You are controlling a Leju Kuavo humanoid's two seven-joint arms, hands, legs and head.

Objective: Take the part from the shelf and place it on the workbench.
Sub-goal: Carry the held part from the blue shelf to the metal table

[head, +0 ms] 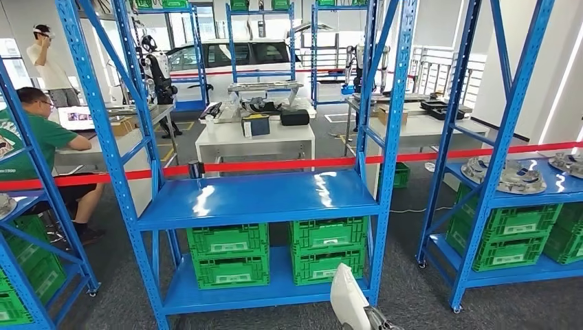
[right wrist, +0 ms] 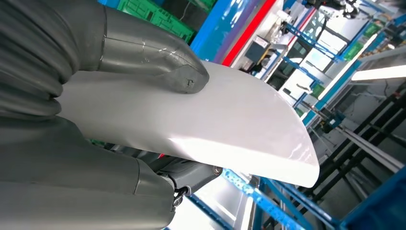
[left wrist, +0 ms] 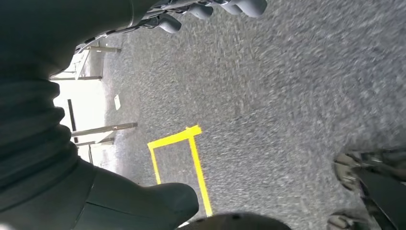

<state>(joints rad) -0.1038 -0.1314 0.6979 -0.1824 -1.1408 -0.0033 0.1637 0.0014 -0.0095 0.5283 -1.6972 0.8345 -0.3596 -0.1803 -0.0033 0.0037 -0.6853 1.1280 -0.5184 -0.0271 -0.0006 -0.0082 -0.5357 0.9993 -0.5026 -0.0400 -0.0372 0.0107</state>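
Observation:
My right hand (right wrist: 119,48) grips a smooth white curved part (right wrist: 230,129), thumb pressed on one face and darker fingers (right wrist: 186,172) under the other. In the head view the same white part (head: 348,299) rises at the bottom edge, in front of the blue shelf (head: 254,198), with a bit of my right hand (head: 378,320) beneath it. That shelf's middle deck is bare and glossy. My left hand (left wrist: 158,201) hangs over the grey floor holding nothing, its fingers (left wrist: 210,9) apart from the thumb.
Green crates (head: 275,251) fill the shelf's lower level. A red tape (head: 275,165) runs behind it, with white tables (head: 254,141) beyond. The right-hand shelf carries round metal parts (head: 512,175). A person (head: 34,137) sits at a desk on the left. Yellow floor marking (left wrist: 191,143) lies below.

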